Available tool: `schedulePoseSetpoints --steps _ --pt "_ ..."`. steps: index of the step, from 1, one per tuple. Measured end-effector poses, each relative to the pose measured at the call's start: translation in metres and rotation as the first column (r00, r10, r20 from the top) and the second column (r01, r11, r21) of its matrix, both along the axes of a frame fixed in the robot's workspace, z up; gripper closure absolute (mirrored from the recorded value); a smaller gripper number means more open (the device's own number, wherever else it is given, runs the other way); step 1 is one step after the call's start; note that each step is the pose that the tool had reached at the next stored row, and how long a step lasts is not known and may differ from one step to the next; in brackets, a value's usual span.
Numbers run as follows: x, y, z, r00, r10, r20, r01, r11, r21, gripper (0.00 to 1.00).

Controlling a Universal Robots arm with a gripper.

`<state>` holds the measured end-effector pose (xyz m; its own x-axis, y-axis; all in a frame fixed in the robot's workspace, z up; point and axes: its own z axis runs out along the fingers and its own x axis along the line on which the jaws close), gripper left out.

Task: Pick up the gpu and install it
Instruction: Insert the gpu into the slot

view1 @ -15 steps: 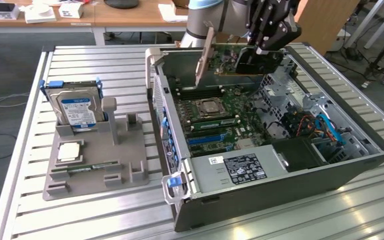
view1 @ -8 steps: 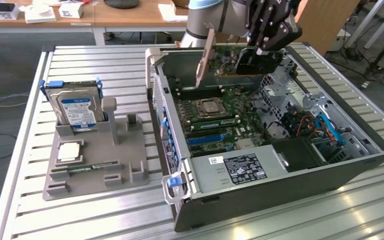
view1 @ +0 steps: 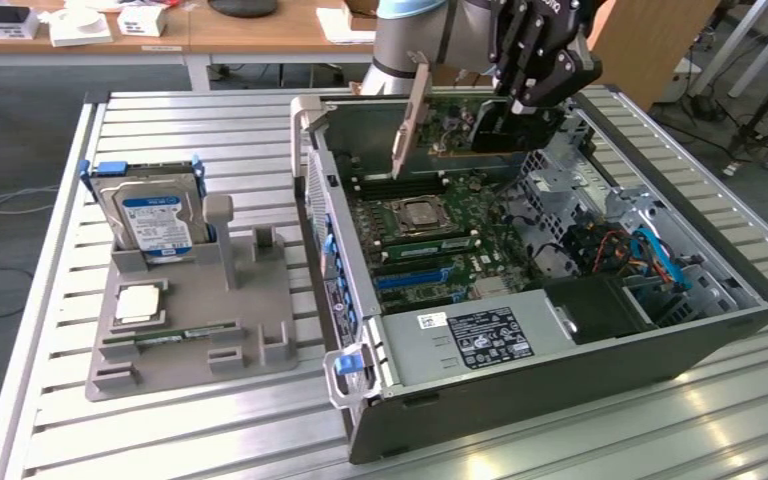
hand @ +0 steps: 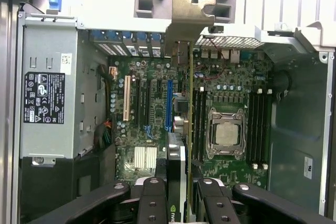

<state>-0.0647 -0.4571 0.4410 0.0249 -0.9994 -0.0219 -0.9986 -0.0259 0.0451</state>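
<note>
Slatted metal table (view1: 131,420) w/ wooden desks behind it. An open PC case (view1: 558,390) lies on its side on the table, motherboard (view1: 431,250) facing up. The PSU (view1: 471,335) is at the case's near end and the CPU socket (view1: 422,212) is mid-board.

The gripper (view1: 518,115) is over the far end of the case, fingers clamped on the gpu (view1: 454,125). The card is held on edge above the board, w/ its pale metal bracket (view1: 415,110) hanging down on the exterior view's left side, next to the case wall. It looks clear of the slots, not seated.

In the wrist view the gripper (hand: 176,205) holds the gpu (hand: 176,166) edge-on. The card runs between the blue slot (hand: 169,106) and the socket.

At the exterior view's left is a grey fixture (view1: 264,340) holding a hard drive (view1: 157,215), a CPU chip (view1: 137,300) and a RAM stick (view1: 171,337), well apart from the gripper.
</note>
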Motion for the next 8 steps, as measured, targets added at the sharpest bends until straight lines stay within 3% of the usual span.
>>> schedulePoseSetpoints --steps 8 --pt "0.0000 0.0001 -0.0045 0.9999 0.007 0.0081 -0.007 1.0000 0.0001 0.73"
